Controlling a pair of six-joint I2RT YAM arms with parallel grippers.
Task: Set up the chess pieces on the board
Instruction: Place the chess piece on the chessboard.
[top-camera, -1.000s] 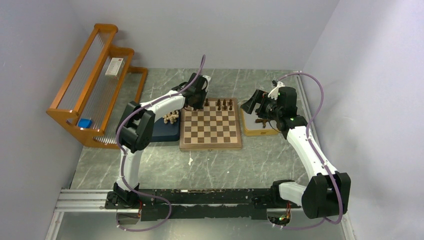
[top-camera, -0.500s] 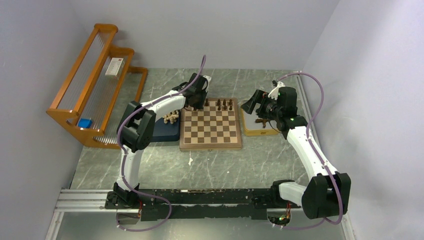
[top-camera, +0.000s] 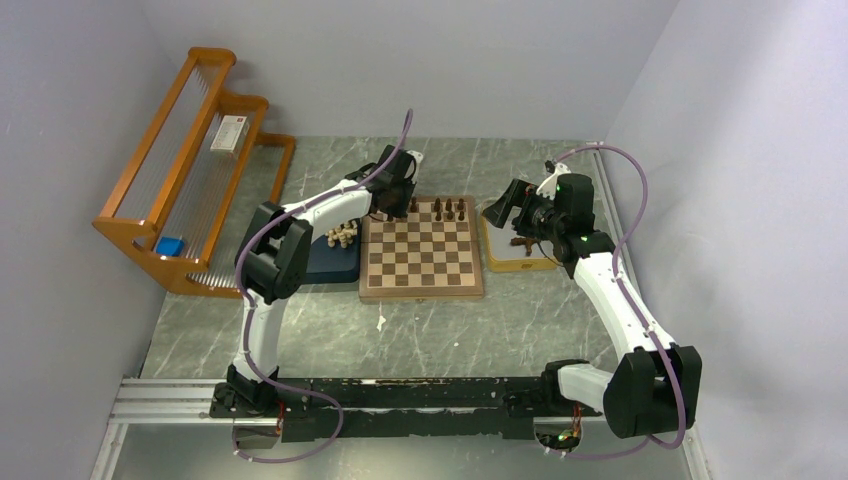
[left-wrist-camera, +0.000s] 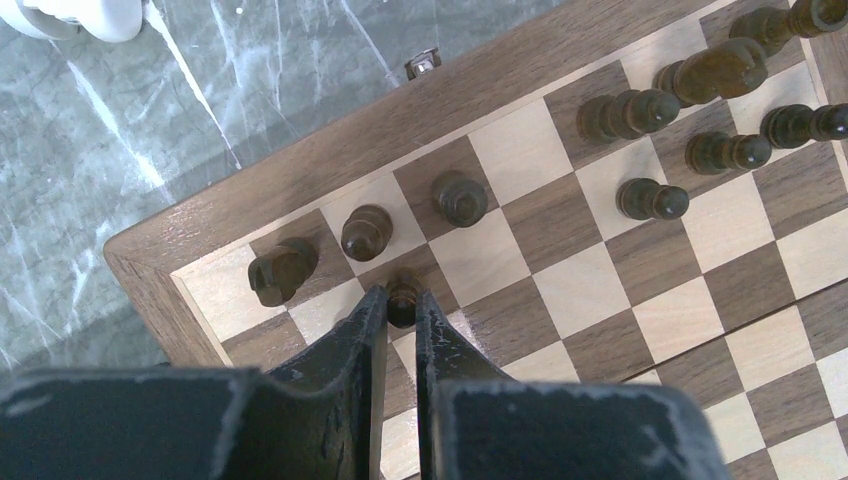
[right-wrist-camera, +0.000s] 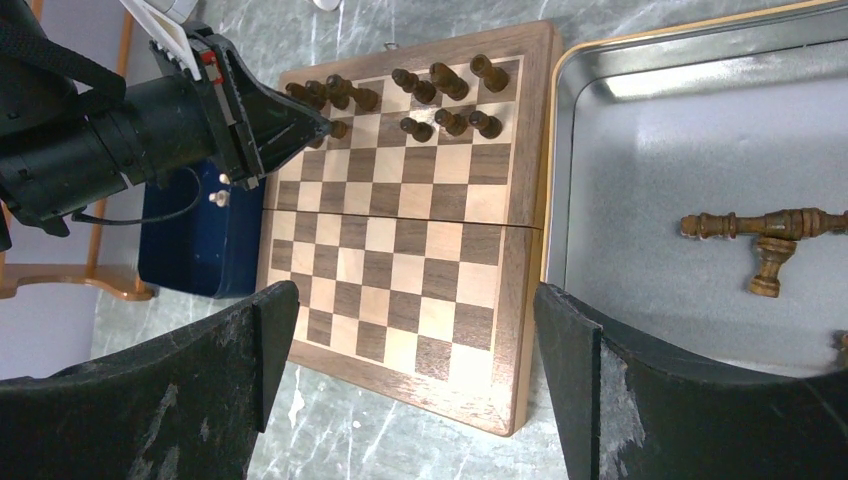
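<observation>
The board (top-camera: 420, 292) lies in the middle, with several dark chess pieces (top-camera: 447, 209) along its far edge. My left gripper (left-wrist-camera: 402, 300) is shut on a dark brown pawn (left-wrist-camera: 403, 292), low over a second-row square near the board's far left corner (left-wrist-camera: 300, 170). Three dark pieces (left-wrist-camera: 366, 230) stand in the back row just beyond it. In the top view the left gripper (top-camera: 392, 207) is at that same corner. My right gripper (right-wrist-camera: 415, 330) is open and empty, held above the seam between the board (right-wrist-camera: 535, 180) and the yellow tray (right-wrist-camera: 700, 35). Cream pieces (top-camera: 343, 236) sit on the dark blue tray (top-camera: 330, 262).
A few dark pieces (right-wrist-camera: 765, 225) lie on their sides in the yellow tray (top-camera: 520, 263). An orange wooden rack (top-camera: 190, 170) stands at the far left. A small white mark shows on the table in front of the board.
</observation>
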